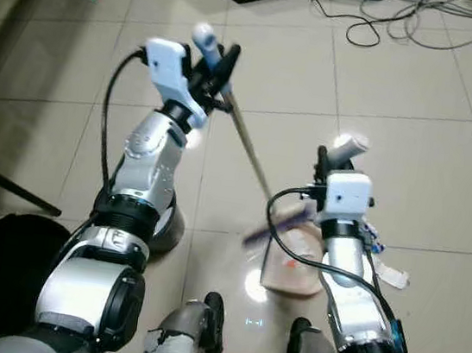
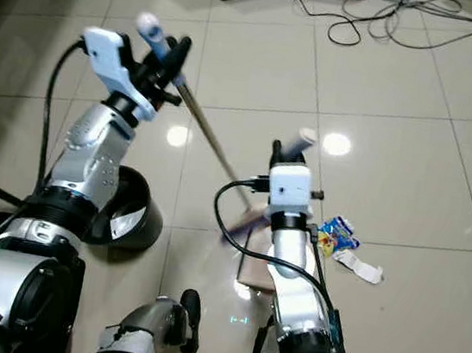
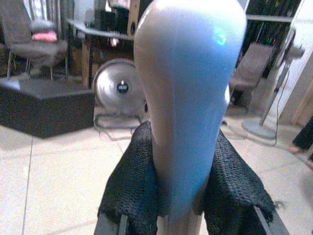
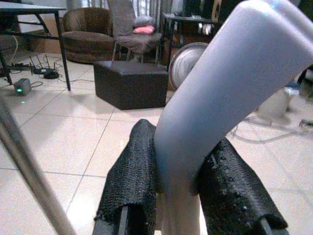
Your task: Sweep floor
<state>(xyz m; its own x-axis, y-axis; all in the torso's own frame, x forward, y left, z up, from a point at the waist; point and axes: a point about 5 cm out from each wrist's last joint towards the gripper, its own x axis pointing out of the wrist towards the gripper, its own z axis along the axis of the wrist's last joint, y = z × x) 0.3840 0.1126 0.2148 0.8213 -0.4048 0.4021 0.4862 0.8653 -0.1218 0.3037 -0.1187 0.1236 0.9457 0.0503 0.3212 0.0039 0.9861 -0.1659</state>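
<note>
The left hand [image 1: 212, 60] pinches the top of the broom [image 1: 247, 156]. The long stick slants down from there toward 4 o'clock, and its blurry brush end touches the floor [image 1: 446, 169] at the mouth of the dustpan [image 1: 289, 266]. The right hand [image 1: 336, 159] pinches the dustpan handle [image 1: 350, 144]. The wrappers [image 2: 350, 248] lie at 3 o'clock from the dustpan, nearer the right arm, so the brush probably needs to reach across to them.
</note>
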